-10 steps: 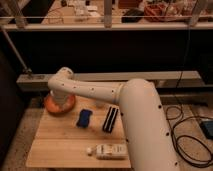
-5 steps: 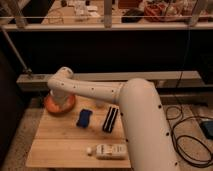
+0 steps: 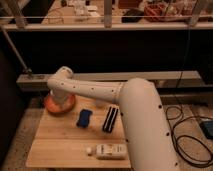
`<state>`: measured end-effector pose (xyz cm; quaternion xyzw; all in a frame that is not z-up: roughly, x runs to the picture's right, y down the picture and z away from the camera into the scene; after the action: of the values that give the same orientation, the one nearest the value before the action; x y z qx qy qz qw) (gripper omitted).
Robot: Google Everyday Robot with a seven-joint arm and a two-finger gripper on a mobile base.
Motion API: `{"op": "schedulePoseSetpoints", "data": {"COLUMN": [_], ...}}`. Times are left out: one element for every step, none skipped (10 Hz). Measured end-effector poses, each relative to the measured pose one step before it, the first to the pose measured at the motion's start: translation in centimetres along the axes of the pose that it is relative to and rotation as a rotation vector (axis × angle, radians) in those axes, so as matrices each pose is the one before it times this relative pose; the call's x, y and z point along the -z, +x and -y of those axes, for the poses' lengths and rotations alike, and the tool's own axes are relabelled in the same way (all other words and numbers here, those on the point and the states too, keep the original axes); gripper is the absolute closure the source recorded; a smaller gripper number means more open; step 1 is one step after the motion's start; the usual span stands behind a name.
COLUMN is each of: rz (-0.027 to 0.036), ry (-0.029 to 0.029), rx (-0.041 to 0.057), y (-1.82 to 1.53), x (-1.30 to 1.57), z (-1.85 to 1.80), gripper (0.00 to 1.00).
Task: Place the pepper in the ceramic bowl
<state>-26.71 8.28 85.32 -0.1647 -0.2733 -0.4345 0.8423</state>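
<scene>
In the one camera view we are counting one white arm (image 3: 127, 102) reaching across one wooden table (image 3: 60, 145). Its gripper (image 3: 59, 100) is hanging just over the one ceramic bowl (image 3: 50, 107), which is sitting at the table's far left corner. The fingers are pressing fully together; whether they are holding anything, we cannot tell. We are also counting one blue pad (image 3: 84, 118), one black striped block (image 3: 110, 119) and one white bottle (image 3: 107, 150) lying on its side.
</scene>
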Motion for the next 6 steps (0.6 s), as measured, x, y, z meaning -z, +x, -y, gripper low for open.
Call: {"op": "schedulePoseSetpoints", "data": {"rz": [-0.00164, -0.00064, -0.00058, -0.00074, -0.00092, -0.00019], "ry": [-0.00146, -0.00086, -0.00174, -0.00151, -0.00062, -0.00118], "rx": [-0.00142, -0.00069, -0.00184, -0.00239, -0.00117, -0.00076], "y": [0.023, -0.02, 0.018, 0.028, 0.011, -0.016], "x": [0.038, 0.034, -0.004, 0.019, 0.058, -0.041], "z": [-0.008, 0.026, -0.019, -0.014, 0.028, -0.02], "gripper": [0.95, 0.95, 0.95, 0.95, 0.95, 0.95]}}
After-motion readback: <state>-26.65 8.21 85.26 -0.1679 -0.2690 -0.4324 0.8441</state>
